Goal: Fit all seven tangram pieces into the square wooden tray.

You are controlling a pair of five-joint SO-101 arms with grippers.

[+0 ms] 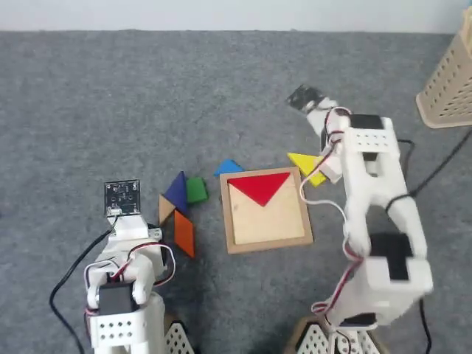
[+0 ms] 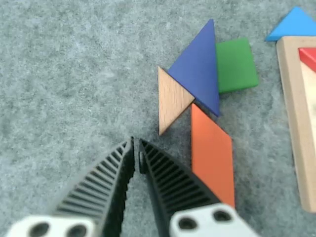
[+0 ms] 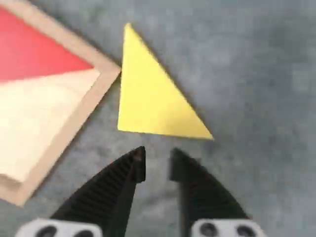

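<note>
At the lower left of the high view stands the left arm. Its gripper (image 2: 136, 147) has its ribbed black fingers pressed almost together, with nothing between them, above the grey felt-like table cover (image 1: 88, 96). The fingertips sit just short of a natural-wood triangle (image 2: 173, 98).

That pale triangle touches a dark blue triangle (image 2: 197, 74) along one edge. An orange parallelogram (image 2: 212, 153) lies against the blue piece's lower corner, and a green square (image 2: 237, 64) is tucked beside the blue triangle's far side. In the high view this cluster sits left of centre, just left of the square wooden tray (image 1: 267, 240).

The tray lies in the middle of the frame. A red triangle (image 1: 259, 186) lies inside it against the upper rim with its point toward the tray's centre, and the rest of the floor is bare wood.

The right arm runs up the right side of the frame. Its gripper (image 3: 157, 154) has its fingers slightly parted and empty, near one edge of a flat yellow triangle (image 3: 153, 103). This triangle lies on the cover just outside the tray's upper right corner.

A light blue triangle (image 1: 228, 167) rests just above the tray's upper left corner. At the far upper right edge stands a beige perforated basket (image 1: 450, 81).
</note>
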